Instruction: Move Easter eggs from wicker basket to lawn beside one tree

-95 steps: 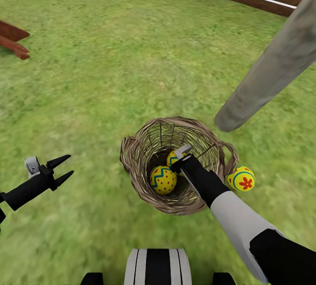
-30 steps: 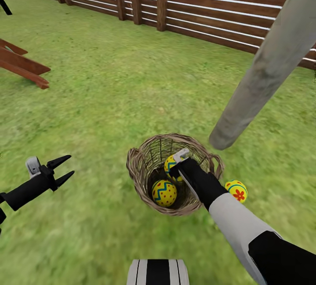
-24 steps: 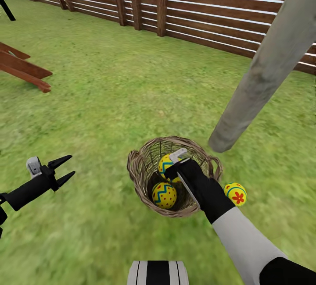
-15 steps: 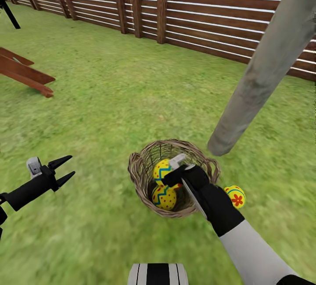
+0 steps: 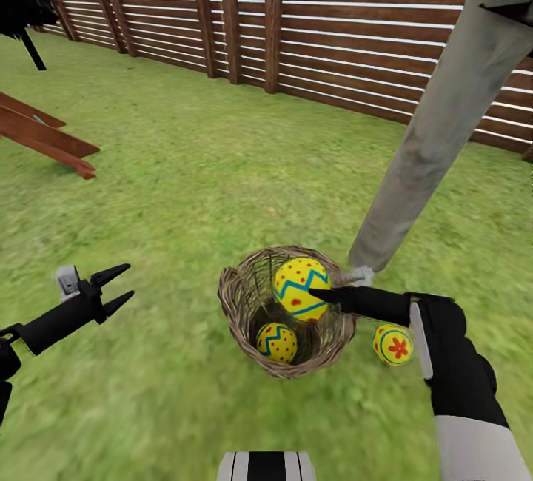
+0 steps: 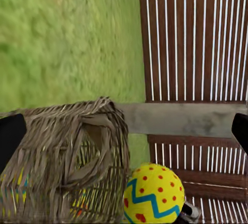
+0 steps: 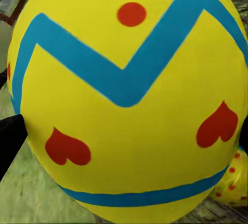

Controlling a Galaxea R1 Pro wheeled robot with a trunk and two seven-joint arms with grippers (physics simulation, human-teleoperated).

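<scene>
No writing or labels can be read on anything here; the only markings are the painted patterns on the eggs.

At the far left of the head view a thin black trunk (image 5: 31, 52) rises under dark leaves, with reddish-brown wooden planks (image 5: 44, 142) lying low on the grass below it. Nearer, the left gripper (image 5: 118, 288) hangs over the lawn (image 5: 185, 155) with its two black fingers spread apart and nothing between them, well apart from the basket.

The lawn is bright green, flat and bare grass, closed off at the back by a slatted brown wooden fence (image 5: 333, 15).

In the middle stands the wicker basket (image 5: 240, 303), upright on the grass. One egg (image 5: 276, 340) lies at its bottom, yellow with red dots and a blue zigzag. A second egg (image 5: 300, 288) sits higher, level with the rim, and the right gripper (image 5: 320, 293) is clamped on it from the right; in the right wrist view this egg (image 7: 129, 100) shows a blue zigzag, red dots and red hearts, with a dark fingertip (image 7: 9, 136) at its edge. Whether it has fully cleared the rim is hard to judge. In the left wrist view the basket (image 6: 62, 157) stands beside the held egg (image 6: 153, 195).

To the right, the third egg (image 5: 392, 344), with a red flower, lies on the grass just beside the basket and near the foot of the tree (image 5: 437, 118), whose pale grey trunk slants up towards the top right corner.
</scene>
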